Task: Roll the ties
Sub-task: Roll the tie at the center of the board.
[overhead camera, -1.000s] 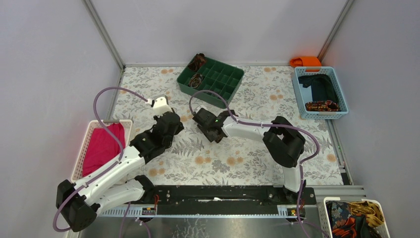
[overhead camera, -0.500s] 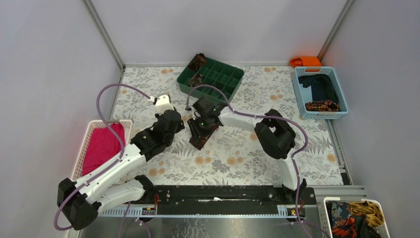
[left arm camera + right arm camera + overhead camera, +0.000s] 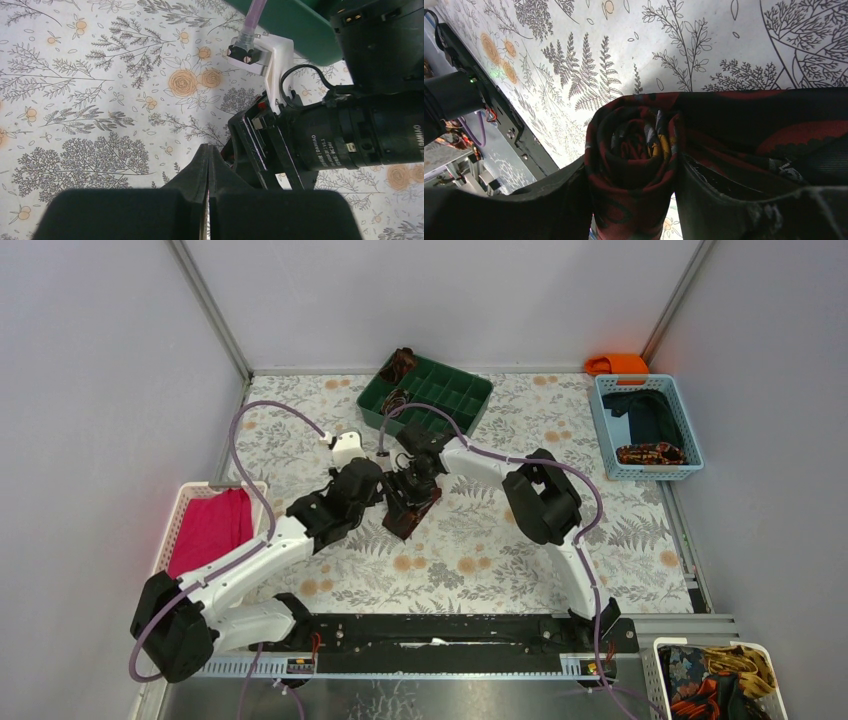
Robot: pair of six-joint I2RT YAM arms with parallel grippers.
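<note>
My right gripper (image 3: 409, 496) is opening around a dark maroon tie (image 3: 404, 518) with red patterning, near the table's middle. In the right wrist view the tie (image 3: 634, 150) is a tight coil between both fingers, and its loose tail (image 3: 764, 120) runs off to the right. My left gripper (image 3: 378, 490) is shut and empty, just left of the right gripper. In the left wrist view its fingertips (image 3: 208, 150) are pressed together beside the right gripper's black body (image 3: 260, 150). Two coiled ties (image 3: 398, 364) (image 3: 396, 400) sit in the green tray (image 3: 440, 405).
A blue basket (image 3: 610, 435) at the right holds a navy cloth (image 3: 645, 412) and a patterned coil (image 3: 650, 453). A white basket (image 3: 178, 510) at the left holds a pink-red cloth (image 3: 205, 532). An orange object (image 3: 617, 363) lies at the back right. A basket of fabrics (image 3: 715, 680) stands at the bottom right.
My left gripper has lowered slightly beside the right gripper. My right gripper turned and shifted slightly left and back with the tie, whose end now shows below it.
</note>
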